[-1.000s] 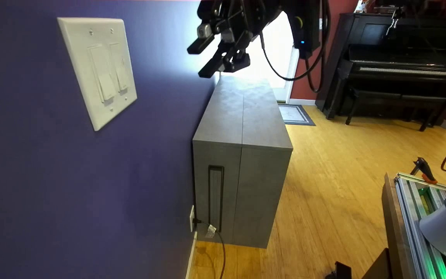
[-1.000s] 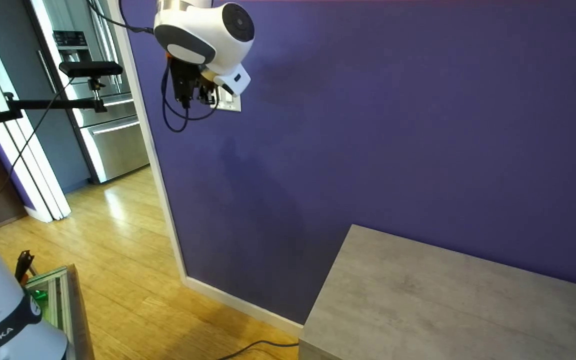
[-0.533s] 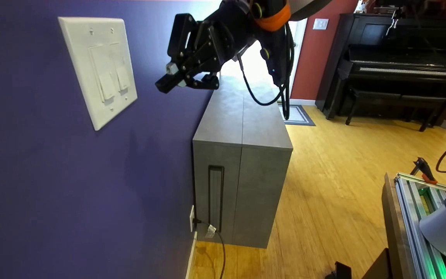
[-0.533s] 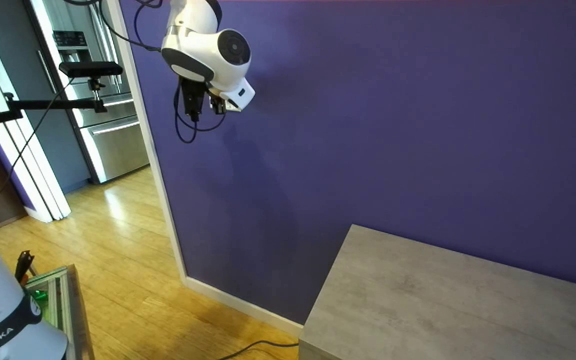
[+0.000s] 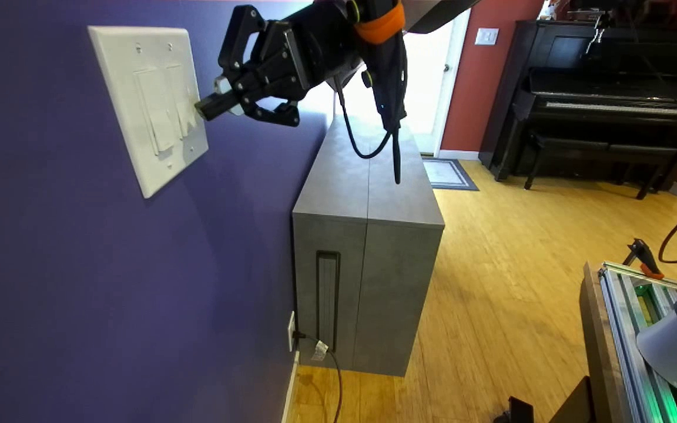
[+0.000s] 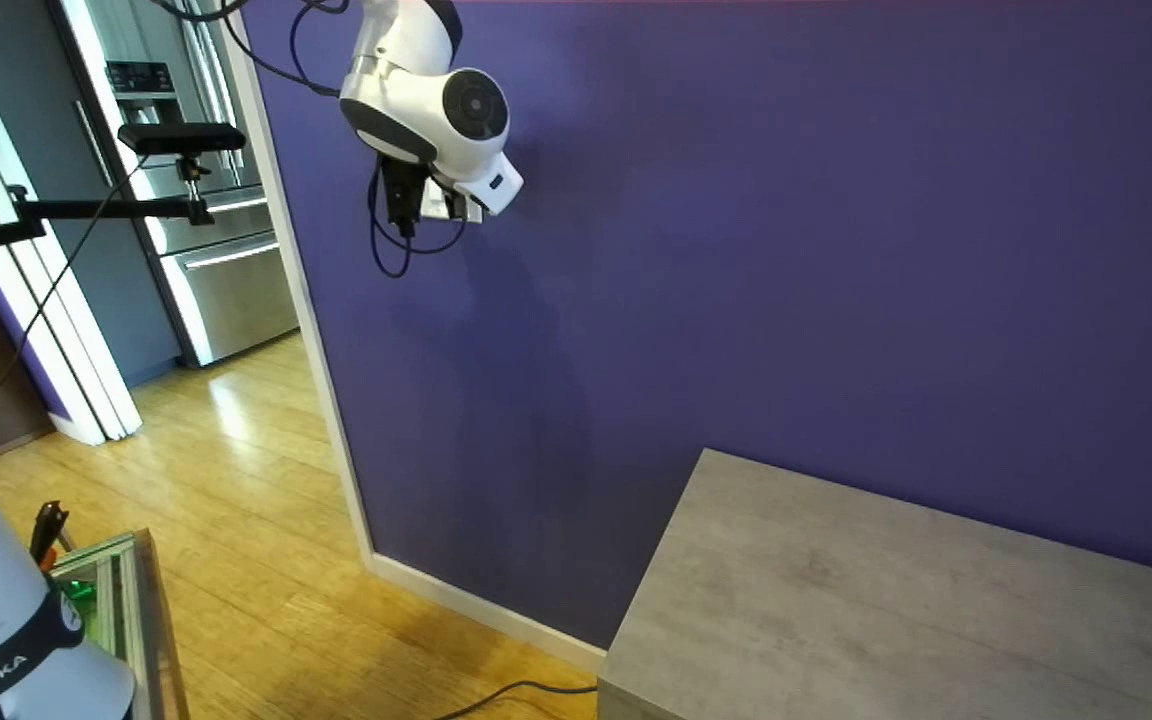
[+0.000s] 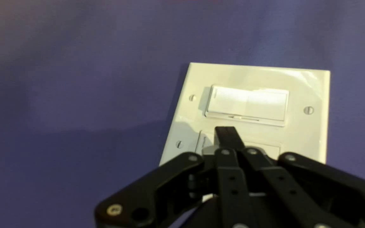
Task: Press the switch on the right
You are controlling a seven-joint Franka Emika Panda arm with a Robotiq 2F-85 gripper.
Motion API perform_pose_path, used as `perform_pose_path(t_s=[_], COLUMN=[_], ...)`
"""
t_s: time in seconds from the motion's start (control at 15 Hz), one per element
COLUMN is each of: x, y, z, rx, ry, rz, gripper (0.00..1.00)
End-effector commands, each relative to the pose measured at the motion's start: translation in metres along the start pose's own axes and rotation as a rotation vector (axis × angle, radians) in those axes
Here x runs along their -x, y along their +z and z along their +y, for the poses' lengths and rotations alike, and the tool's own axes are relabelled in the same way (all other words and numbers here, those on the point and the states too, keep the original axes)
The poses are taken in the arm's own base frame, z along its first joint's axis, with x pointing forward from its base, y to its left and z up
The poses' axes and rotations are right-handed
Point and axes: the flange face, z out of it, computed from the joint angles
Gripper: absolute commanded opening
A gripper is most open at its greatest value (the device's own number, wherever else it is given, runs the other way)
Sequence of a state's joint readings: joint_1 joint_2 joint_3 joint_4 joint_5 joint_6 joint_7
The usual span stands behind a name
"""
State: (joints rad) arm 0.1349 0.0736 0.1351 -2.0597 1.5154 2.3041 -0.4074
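On the wall (image 5: 50,264), far left in an exterior view, sits the plate (image 5: 119,76): left rocker (image 5: 155,108) first, then the switch (image 5: 180,94). At the switch's right edge is the gripper (image 5: 202,110), clenched, nothing visible between its fingers (image 5: 214,106); whether it touches, I can't tell. Its slant worries me: a push from the right could skid toward the left rocker, and pressing too near the switch's middle might flip nothing. Farther right, the arm (image 5: 435,16) slopes from the top, down and leftward, so the fingers point at the wall.
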Motion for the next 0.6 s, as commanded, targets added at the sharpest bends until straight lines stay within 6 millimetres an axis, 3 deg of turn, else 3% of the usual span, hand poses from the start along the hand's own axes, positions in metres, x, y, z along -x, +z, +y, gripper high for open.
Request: perform_pose_path(t_s=[0.0,0.33,0.53], x=[-0.010,-0.012,0.008], y=[0.015,0.022,0.011], z=[-0.002,0.005,0.007], rx=[-0.040,-0.020,0.101], ry=[0.006,0.019,0.001], rz=[0.022,0.004,-0.158], gripper=[0.00,0.00,0.00])
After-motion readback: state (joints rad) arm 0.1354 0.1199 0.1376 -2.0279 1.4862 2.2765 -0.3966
